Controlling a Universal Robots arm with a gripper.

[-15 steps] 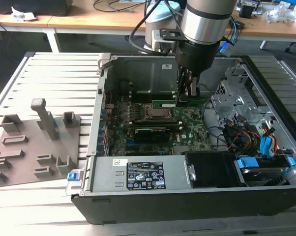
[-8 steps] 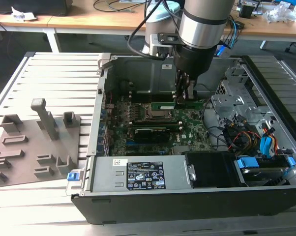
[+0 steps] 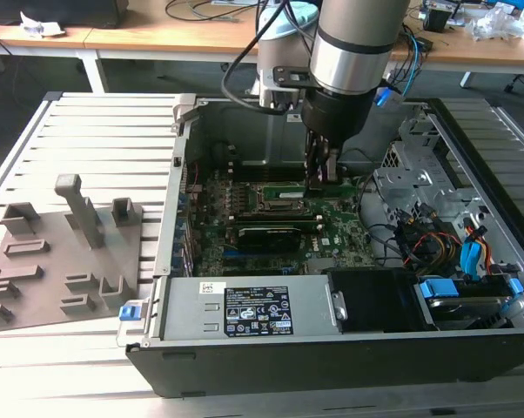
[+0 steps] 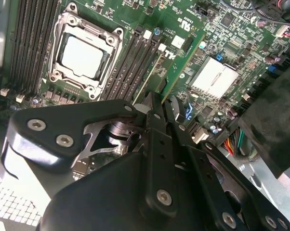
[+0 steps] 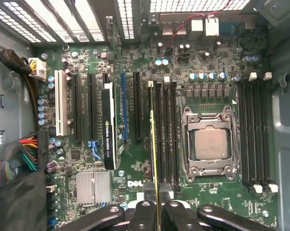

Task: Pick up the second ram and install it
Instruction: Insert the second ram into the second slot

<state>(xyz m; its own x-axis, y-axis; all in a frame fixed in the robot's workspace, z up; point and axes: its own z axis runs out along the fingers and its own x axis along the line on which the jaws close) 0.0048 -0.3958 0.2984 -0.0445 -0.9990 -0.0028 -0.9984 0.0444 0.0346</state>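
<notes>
Even daylight, soft exterior focus

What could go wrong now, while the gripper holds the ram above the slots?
1. The ram, clamped at one end by the gripper, may tilt and seat unevenly.
2. It may miss its slot, since neighbouring slots lie close together.
3. The socket is near; a slip might strike it.

From the exterior view we look down at an angle from above and in front into the open black computer case (image 3: 349, 348), while both wrist views sit close above its green motherboard (image 5: 135, 168), sharing the silver square processor socket (image 4: 85, 57) and black memory slots (image 5: 166, 134).
</notes>
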